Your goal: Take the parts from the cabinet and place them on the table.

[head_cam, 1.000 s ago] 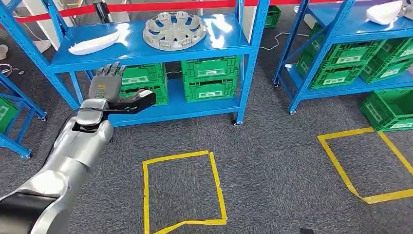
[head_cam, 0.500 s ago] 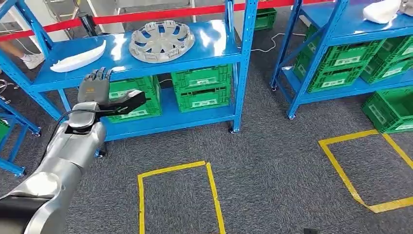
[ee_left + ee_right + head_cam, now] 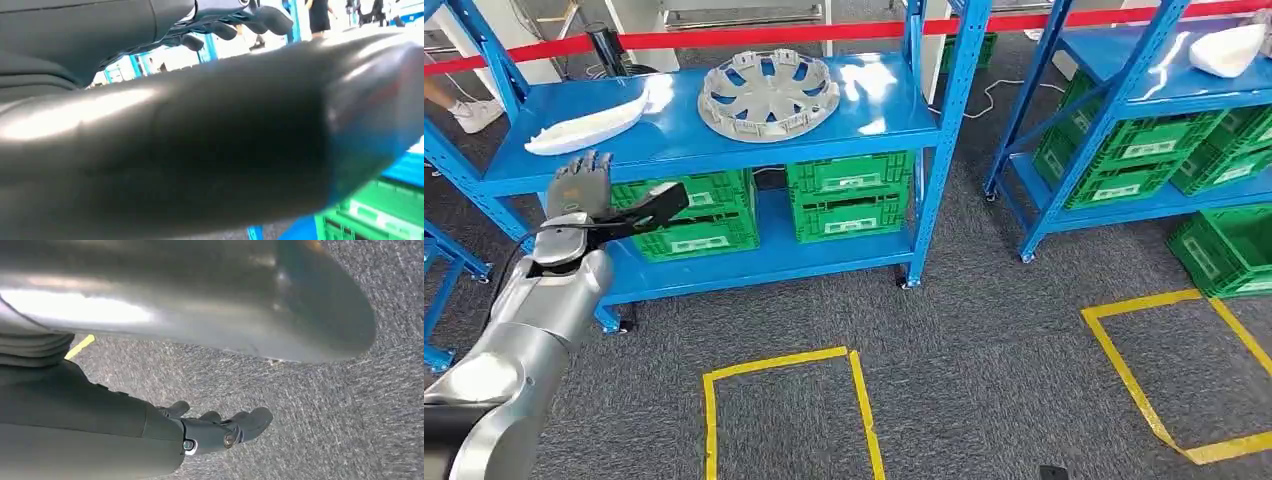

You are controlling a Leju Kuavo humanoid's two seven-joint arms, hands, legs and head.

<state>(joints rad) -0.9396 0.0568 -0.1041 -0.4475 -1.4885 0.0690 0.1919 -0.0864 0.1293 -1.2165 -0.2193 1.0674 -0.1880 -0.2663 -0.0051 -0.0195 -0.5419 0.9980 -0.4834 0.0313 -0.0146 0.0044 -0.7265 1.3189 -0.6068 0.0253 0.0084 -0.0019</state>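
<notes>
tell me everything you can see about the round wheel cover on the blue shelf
The wheel cover is a round, pale grey disc that looks like plastic, with curved spokes, open slots and small clips standing up around its rim. It lies flat, apparently inner side up, on the top board of the blue shelf, near the middle. A long white part lies apart from it further along the board. Nothing touches it; the left robot hand is off to the side, lower.
</notes>
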